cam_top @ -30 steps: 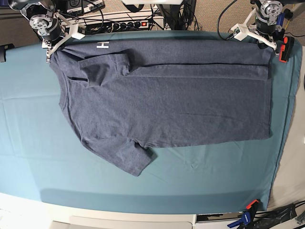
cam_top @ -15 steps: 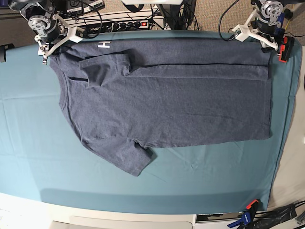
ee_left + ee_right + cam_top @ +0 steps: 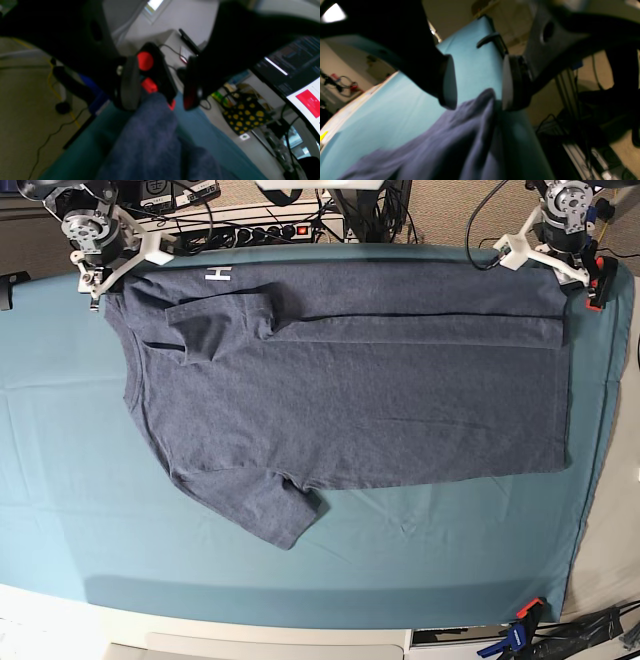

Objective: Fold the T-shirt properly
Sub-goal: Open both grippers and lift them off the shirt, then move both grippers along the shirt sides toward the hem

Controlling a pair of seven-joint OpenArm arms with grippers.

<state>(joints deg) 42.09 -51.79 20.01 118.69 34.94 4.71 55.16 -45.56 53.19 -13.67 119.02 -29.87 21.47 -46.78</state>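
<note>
T-shirt (image 3: 350, 380) lies lengthwise across table, collar toward right claw (image 3: 476, 82); both claws spread.

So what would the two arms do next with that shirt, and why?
Probably pull back from the far edge and reach for the near edge. Both end effectors, left and right, are open; the T-shirt has its far strip folded over, while its near sleeve lies unfolded.
</note>
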